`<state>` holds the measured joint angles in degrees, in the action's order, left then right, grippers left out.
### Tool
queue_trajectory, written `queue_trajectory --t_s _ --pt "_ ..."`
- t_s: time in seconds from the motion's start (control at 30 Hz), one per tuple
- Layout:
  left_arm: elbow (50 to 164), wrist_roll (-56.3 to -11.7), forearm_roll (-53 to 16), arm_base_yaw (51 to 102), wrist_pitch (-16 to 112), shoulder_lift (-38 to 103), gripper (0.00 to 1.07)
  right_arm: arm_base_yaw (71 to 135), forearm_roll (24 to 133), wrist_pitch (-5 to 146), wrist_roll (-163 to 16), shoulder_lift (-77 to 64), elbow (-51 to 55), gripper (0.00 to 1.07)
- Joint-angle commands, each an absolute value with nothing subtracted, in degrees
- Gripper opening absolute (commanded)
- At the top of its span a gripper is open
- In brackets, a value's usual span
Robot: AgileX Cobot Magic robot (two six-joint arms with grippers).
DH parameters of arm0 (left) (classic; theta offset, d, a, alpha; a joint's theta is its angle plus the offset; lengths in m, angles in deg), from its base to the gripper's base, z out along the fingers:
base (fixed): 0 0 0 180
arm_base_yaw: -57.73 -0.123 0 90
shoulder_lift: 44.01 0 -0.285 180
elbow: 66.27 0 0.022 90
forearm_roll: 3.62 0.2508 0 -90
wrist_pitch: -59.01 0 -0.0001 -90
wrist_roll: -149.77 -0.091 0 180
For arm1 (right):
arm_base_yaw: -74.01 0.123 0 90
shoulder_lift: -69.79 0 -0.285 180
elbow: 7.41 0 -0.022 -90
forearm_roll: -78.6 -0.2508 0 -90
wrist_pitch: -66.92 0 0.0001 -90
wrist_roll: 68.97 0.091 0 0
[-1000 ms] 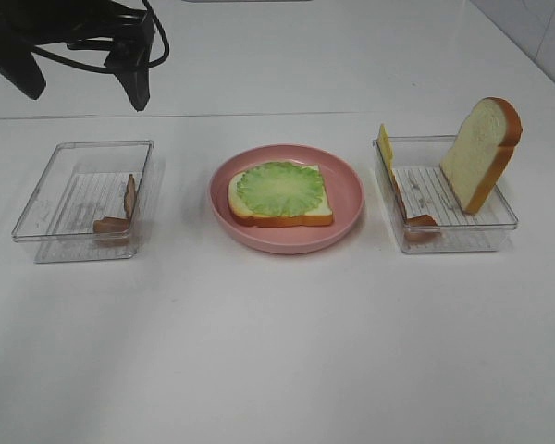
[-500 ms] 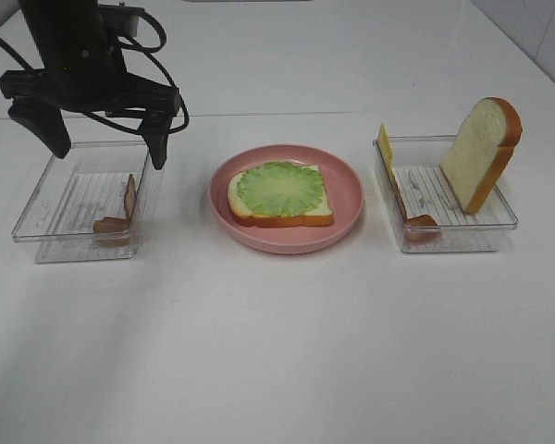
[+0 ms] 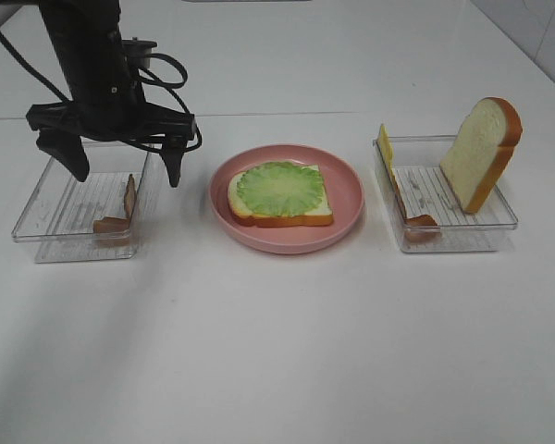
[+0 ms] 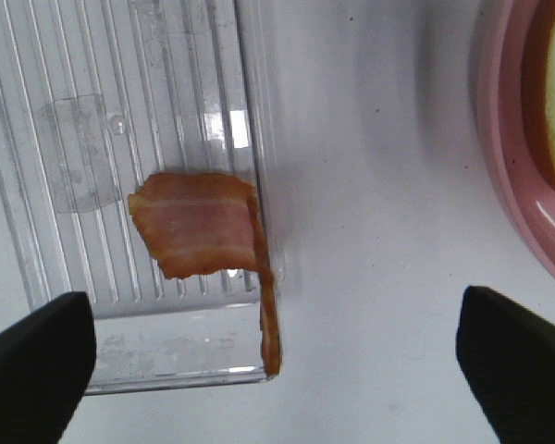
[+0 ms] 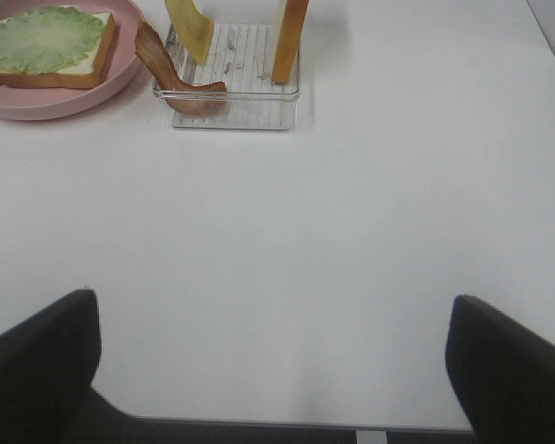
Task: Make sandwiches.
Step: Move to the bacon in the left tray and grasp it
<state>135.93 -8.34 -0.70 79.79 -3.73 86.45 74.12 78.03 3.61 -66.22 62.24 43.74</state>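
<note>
A bread slice topped with a green lettuce leaf (image 3: pixel 279 192) lies on the pink plate (image 3: pixel 287 242) at the centre. My left gripper (image 3: pixel 125 174) hangs open above the right wall of the left clear tray (image 3: pixel 51 199), one finger over the tray and one outside it. Directly below it a bacon strip (image 4: pixel 199 236) leans against that wall. The right clear tray (image 3: pixel 453 239) holds an upright bread slice (image 3: pixel 481 153), a yellow cheese slice (image 3: pixel 386 148) and another bacon strip (image 3: pixel 412 217). My right gripper (image 5: pixel 273 319) is open and empty over bare table, out of the high view.
White table all round. In the right wrist view the right tray (image 5: pixel 236 111) and the plate (image 5: pixel 37 102) lie well ahead of the fingers. Black cables trail from the left arm behind the left tray.
The left arm has come forward and down from the back left, and its open gripper now straddles the left tray's right wall. The food has not moved.
</note>
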Motion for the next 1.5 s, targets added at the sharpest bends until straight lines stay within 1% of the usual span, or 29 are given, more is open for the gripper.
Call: queue_trajectory --t_s 0.03,0.33,0.83,0.87,0.9,0.93,1.0,1.03,1.07,1.1,1.13,1.17,1.2,1.23,1.27,1.3,1.33,1.37,1.4,1.43,1.5 --pt "135.8 -7.2 -0.3 79.7 -3.2 87.2 0.98 74.0 77.9 3.8 -66.0 64.2 43.8 0.99" --pt "135.8 -4.4 0.0 79.7 0.4 89.0 0.98 74.0 77.9 3.8 -66.0 64.2 43.8 0.99" --pt "135.8 -4.4 -1.0 79.7 -2.2 90.9 0.98 74.0 77.9 3.8 -66.0 64.2 43.8 0.99" --pt "135.8 -4.4 -1.0 79.7 -2.4 90.9 0.97 74.0 77.9 3.8 -66.0 64.2 43.8 0.99" --pt "135.8 -4.4 -1.1 79.7 -3.3 90.9 0.93 74.0 77.9 3.8 -66.0 64.2 43.8 0.99" --pt "135.8 -4.4 -1.1 79.7 -3.3 90.9 0.93 74.0 77.9 3.8 -66.0 64.2 43.8 0.99" --pt "135.8 -4.4 -1.1 79.7 -4.0 90.9 0.83 74.0 77.9 3.8 -66.0 64.2 43.8 0.99" --pt "135.8 -4.4 -1.1 79.7 -4.0 90.9 0.83 74.0 77.9 3.8 -66.0 64.2 43.8 0.99" --pt "135.8 -4.4 -1.1 79.7 -4.0 90.7 0.73 74.0 77.9 3.8 -66.0 64.2 43.8 0.99" --pt "135.8 -4.4 -1.1 79.7 -4.0 90.7 0.73 74.0 77.9 3.8 -66.0 64.2 43.8 0.99" --pt "135.8 -4.4 -1.1 79.7 -3.6 90.4 0.58 74.0 77.9 3.8 -66.0 64.2 43.8 0.99" --pt "135.8 -4.4 -1.1 79.7 -3.4 90.3 0.51 74.0 77.9 3.8 -66.0 64.2 43.8 0.99" --pt "135.8 -4.4 -1.1 79.7 -3.4 90.3 0.51 74.0 77.9 3.8 -66.0 64.2 43.8 0.99" --pt "135.8 -4.3 -1.1 79.7 -3.1 90.2 0.37 74.0 77.9 3.8 -66.0 64.2 43.8 0.99" --pt "135.8 -4.1 -1.1 79.7 -2.9 90.2 0.30 74.0 77.9 3.8 -66.0 64.2 43.8 0.99" --pt "135.8 -4.1 -1.1 79.7 -2.9 90.2 0.30 74.0 77.9 3.8 -66.0 64.2 43.8 0.99" --pt "135.8 -3.4 -1.0 79.7 -2.8 90.2 0.18 74.0 77.9 3.8 -66.0 64.2 43.8 0.99" --pt "135.8 -3.2 -1.0 79.7 -2.7 90.2 0.11 74.0 77.9 3.8 -66.0 64.2 43.8 0.99" --pt "135.8 -3.2 -1.0 79.7 -2.7 90.2 0.11 74.0 77.9 3.8 -66.0 64.2 43.8 0.99" --pt "135.8 -3.1 -1.0 79.7 -2.5 90.2 0.00 74.0 77.9 3.8 -66.0 64.2 43.8 0.99" --pt "135.8 -3.1 -1.0 79.7 -2.5 90.2 0.00 74.0 77.9 3.8 -66.0 64.2 43.8 0.99"
